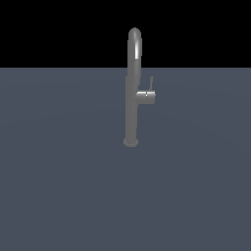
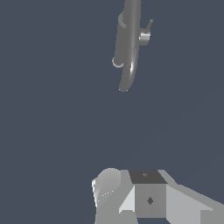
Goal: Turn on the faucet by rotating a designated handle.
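The faucet is a tall slim grey column with an arched gooseneck spout, standing on a small round base in the middle of the flat grey surface. The handle is a short stub on the column's side toward the exterior view's right, with a thin lever rod pointing up. In the wrist view the faucet and the handle lie far ahead of my gripper, with a wide gap between. Only grey blocky parts of the gripper show, and its jaws cannot be made out. The arm does not show in the exterior view.
A flat dark grey surface spreads all around the faucet. A black background lies behind it.
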